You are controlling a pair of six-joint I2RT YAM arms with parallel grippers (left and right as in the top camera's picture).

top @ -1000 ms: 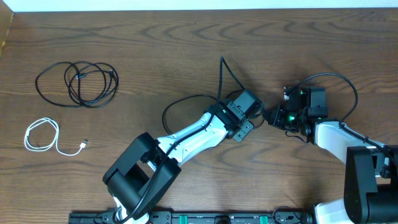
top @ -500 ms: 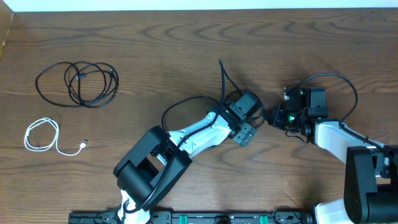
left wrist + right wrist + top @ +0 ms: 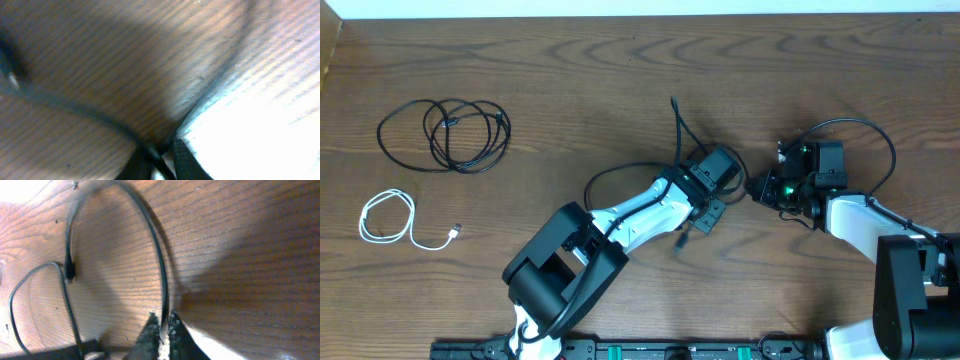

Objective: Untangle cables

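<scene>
Step in hand: judging by the layout, the last black cord is being drawn out between the two arms; the other two cables already lie apart.
Held cable: the black cord point(image 3: 675, 118) lies at the middle of the worktop point(image 3: 570, 60). A loop bulges toward the left edge beside the left arm.
Left gripper point(image 3: 703, 216): jaws narrow, pinched on the black cord. The wrist view shows it crossing the wood into the tips.
Right gripper point(image 3: 752, 188): jaws narrow. The wrist view shows the cord arcing down between the tips, so it looks nipped there.
Other cables: the black coil point(image 3: 448, 124) sits near the far-left corner. The white cord point(image 3: 412, 220) lies nearer along the left edge, apart from the coil.
Doing it well: draw the arms apart slowly and low over the worktop. Keep both pinches firm and watch the loop shrink without cinching.
Watch for: the thin cord slipping from a pinch, or the loop snagging under the left arm.
If the loop tightens: ease back and re-grip closer to it.
</scene>
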